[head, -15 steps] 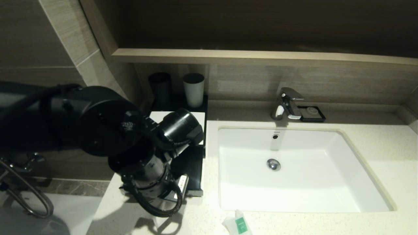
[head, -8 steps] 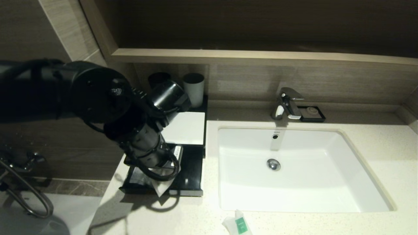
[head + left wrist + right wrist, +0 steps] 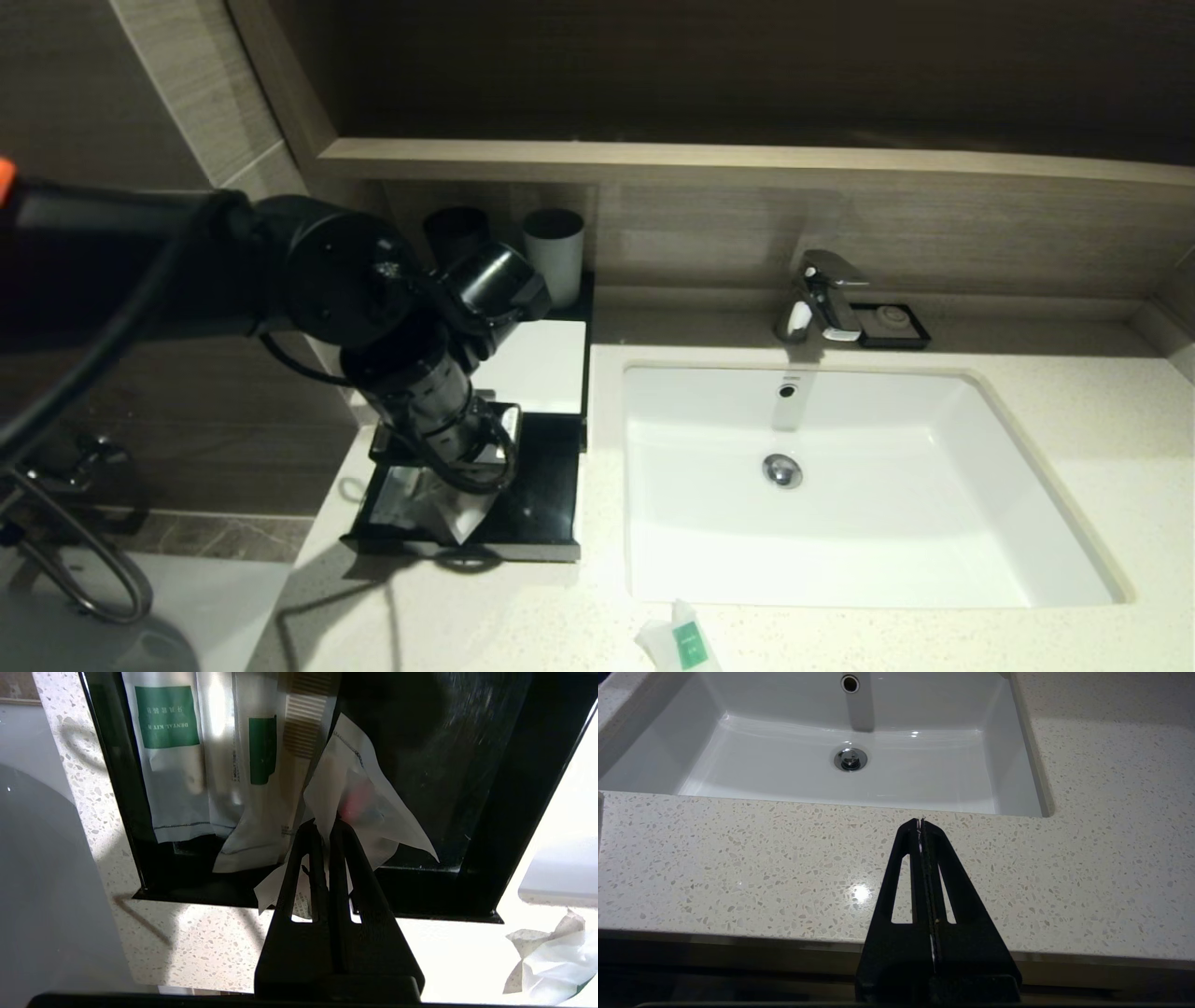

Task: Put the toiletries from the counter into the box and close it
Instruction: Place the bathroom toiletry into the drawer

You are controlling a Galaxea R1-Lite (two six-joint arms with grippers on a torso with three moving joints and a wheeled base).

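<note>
The black box [image 3: 551,523] stands on the counter [image 3: 1102,411] left of the basin, with its white top panel [image 3: 541,364] and its front drawer pulled out. My left gripper [image 3: 326,823] is shut on a clear pouch [image 3: 373,816] and holds it over the drawer's front part; in the head view the pouch [image 3: 464,519] hangs under the left wrist. Several packets lie in the drawer, among them a white dental kit with a green label [image 3: 170,751]. A white sachet with a green label [image 3: 684,642] lies on the counter's front edge. My right gripper [image 3: 920,822] is shut and empty above the counter in front of the basin.
The white basin [image 3: 840,541] lies on the right, with a chrome faucet [image 3: 822,294] and a small black soap dish [image 3: 893,325] behind it. A dark cup [image 3: 455,233] and a grey cup [image 3: 554,245] stand behind the box. A wooden ledge [image 3: 747,163] runs above.
My left arm has moved back from the drawer's front lip to above the open drawer, carrying the clear pouch with it. The sachet at the front edge has not moved.
</note>
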